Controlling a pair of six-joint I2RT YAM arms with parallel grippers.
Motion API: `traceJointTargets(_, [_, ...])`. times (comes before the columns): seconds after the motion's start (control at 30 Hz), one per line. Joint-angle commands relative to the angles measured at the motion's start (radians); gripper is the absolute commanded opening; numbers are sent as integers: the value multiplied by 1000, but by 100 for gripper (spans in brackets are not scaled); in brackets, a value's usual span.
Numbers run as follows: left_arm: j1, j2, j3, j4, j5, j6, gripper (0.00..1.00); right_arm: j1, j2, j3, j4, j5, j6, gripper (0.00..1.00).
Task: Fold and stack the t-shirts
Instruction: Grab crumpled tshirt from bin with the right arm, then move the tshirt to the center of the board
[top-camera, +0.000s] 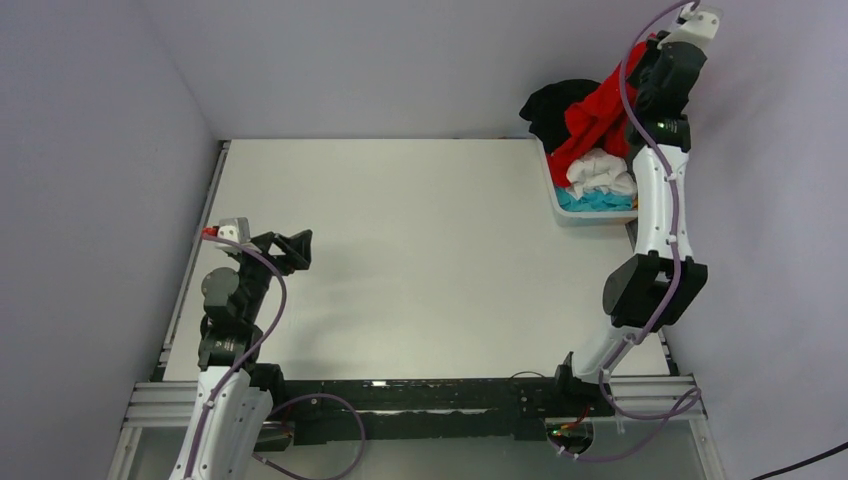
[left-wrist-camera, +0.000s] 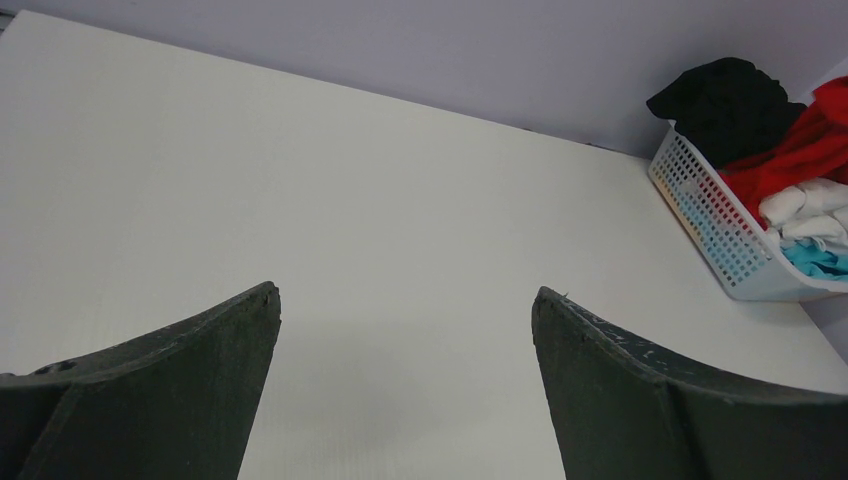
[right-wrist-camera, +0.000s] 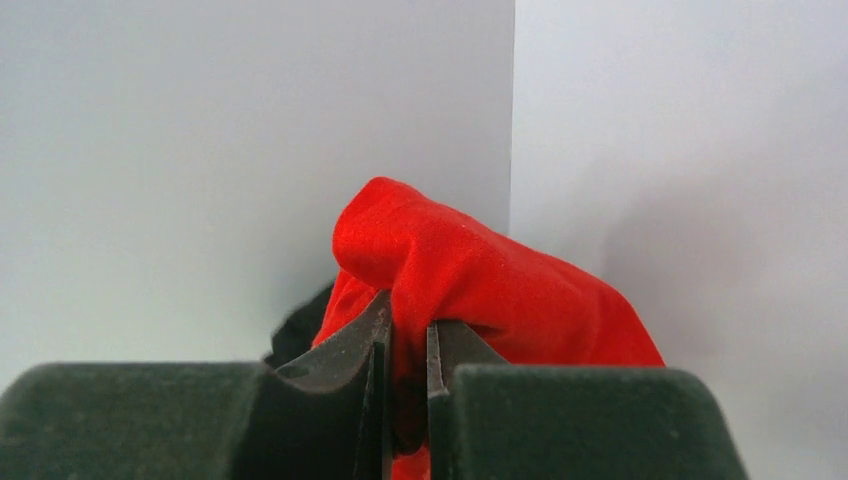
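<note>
Pinching red shirt (right-wrist-camera: 500, 270) fold with right jaws, holding left jaws spread; needing slow, high lift, avoiding dragging black shirt (top-camera: 553, 105) from basket (left-wrist-camera: 705, 215)

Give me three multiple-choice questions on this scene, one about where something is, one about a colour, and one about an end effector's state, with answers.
1. Where on the table does the white slatted basket stand?
A. far right corner
B. near left corner
C. centre

2. What colour is the t-shirt that the right end effector grips?
A. black
B. red
C. turquoise

3. How is the left end effector?
A. shut on the basket
B. shut on a white shirt
C. open, holding nothing

Answers: 1 A, the top view shows it at the far right corner; 2 B, red cloth is pinched between its fingers; 3 C, its fingers stand wide apart over bare table.
</note>
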Motion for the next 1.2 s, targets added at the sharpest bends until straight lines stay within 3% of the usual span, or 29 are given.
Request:
traceJointTargets(0.0, [1, 0, 42, -11, 17, -4, 99, 12, -129, 131, 181, -18, 14, 0])
traceJointTargets(0.13, [1, 7, 45, -10, 25, -15, 99, 20, -194, 111, 297, -163, 100, 0])
traceJointTargets(0.23, [1, 10, 50, -15, 48, -17, 99, 67, -198, 172, 250, -313, 148, 0])
traceJointTargets(0.4, [0, 5, 60, -4, 120, -34, 99, 333, -207, 247, 100, -435, 56, 0])
traceJointTargets(0.67, [0, 5, 95, -33, 140, -115, 99, 501, -191, 205, 257, -709, 307, 0])
traceJointTargets(0.77, [1, -8, 114, -96, 100, -147, 99, 506, -246, 64, 319, -695, 328, 0])
traceJointTargets(0.93, [1, -48, 139, -236, 35, -174, 99, 502, -460, -398, 330, -462, 196, 1])
traceJointTargets(1.03, [1, -65, 113, -248, -28, -204, 99, 498, -587, -781, 292, -279, 203, 29])
traceJointTargets(1.1, [0, -51, 91, -236, -44, -218, 99, 491, -619, -972, 255, -175, 229, 65])
traceJointTargets(1.17, [0, -13, 77, -237, -30, -228, 99, 473, -602, -1087, 196, -56, 262, 89])
